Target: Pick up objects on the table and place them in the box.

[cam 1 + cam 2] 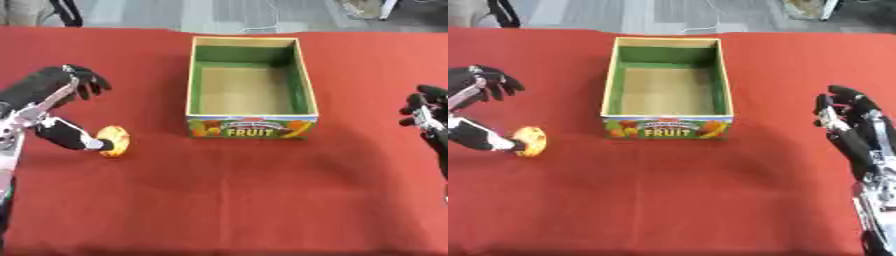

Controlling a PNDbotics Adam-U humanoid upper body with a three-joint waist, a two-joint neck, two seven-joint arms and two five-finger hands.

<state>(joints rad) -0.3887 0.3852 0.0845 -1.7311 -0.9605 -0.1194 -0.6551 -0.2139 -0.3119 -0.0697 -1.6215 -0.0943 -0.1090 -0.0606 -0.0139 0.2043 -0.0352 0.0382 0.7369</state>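
Box (251, 130) sits empty; your left hand (61, 107) has its thumb touching the orange object (114, 141), fingers spread above it, nothing lifted yet; right hand (852, 125) idle, fingers relaxed.

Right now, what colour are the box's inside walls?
Green, above a tan floor; the box shows this best in the left eye view.
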